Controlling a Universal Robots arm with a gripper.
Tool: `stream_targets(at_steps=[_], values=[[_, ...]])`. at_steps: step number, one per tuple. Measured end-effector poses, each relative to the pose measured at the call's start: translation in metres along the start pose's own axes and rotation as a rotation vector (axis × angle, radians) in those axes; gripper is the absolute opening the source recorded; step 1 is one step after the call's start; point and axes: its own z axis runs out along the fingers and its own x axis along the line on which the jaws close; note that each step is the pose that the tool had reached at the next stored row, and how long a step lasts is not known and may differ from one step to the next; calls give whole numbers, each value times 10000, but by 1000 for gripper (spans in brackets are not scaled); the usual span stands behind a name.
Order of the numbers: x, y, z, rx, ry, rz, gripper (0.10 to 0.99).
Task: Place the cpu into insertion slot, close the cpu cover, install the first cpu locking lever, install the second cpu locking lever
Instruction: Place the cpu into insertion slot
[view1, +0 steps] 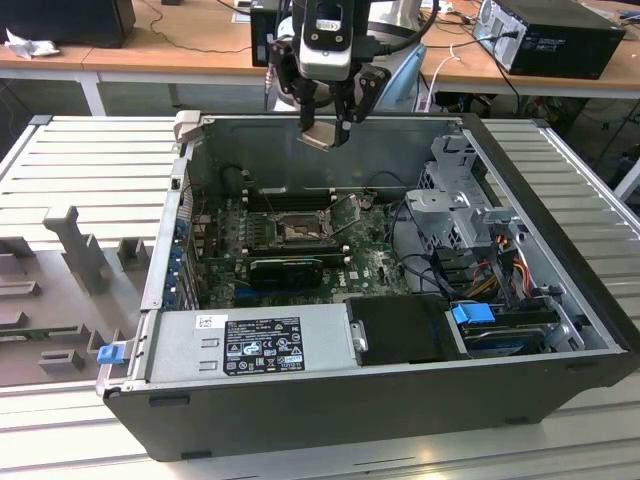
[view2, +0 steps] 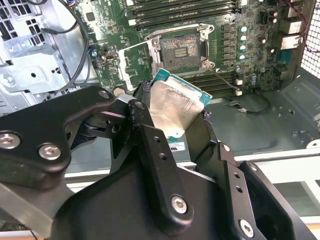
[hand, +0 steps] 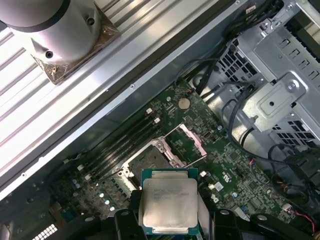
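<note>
The black two-fingered gripper (view1: 328, 128) hangs over the open dark-grey metal computer case (view1: 400, 400), well above the insertion slot (view1: 297, 232), a square black socket with a dark centre and a metal rim on the green motherboard (view1: 372, 262). Its fingers (view2: 150, 142) are spread wide and clamp the cpu (view1: 322, 136), a small flat square chip with a silvery-grey metal top on a green base, by two opposite edges. The chip sits tilted between them and touches nothing else.

In both wrist views the cpu (view2: 172, 107) (hand: 169, 202) is clear of the insertion slot (view2: 181, 50) (hand: 149, 162), whose dark centre lies bare. The cpu cover (view2: 136, 62) (hand: 189, 144), a thin silver-grey metal frame plate with a square window, stands swung open on its hinge at one side of the slot. Long black memory sockets (view2: 180, 12) run just beside the slot on another side, and a long black ribbed heatsink block (view1: 287, 268) lies near the slot, on the side toward the exterior view's camera.
</note>
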Motion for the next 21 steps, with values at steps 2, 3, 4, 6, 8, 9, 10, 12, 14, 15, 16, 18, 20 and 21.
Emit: stream_targets(at_steps=[2,3,4,6,8,9,10,12,14,15,16,18,20,21], values=[[0,0,0,-2,-12,138,525],[0,0,0,-2,-16,183,525],[0,0,0,-3,-20,228,525],[0,0,1,-6,-33,377,525],[0,0,1,-8,-42,482,525],[0,0,1,-9,-46,528,525],[0,0,1,-10,-52,587,525],[0,0,1,-13,-62,707,525],[0,0,1,-14,-74,843,525],[0,0,2,-16,-79,903,525],[0,0,2,-16,-84,950,525],[0,0,2,-19,-96,1086,525],[0,0,2,-20,-106,1199,525],[0,0,2,-21,-110,1251,525]])
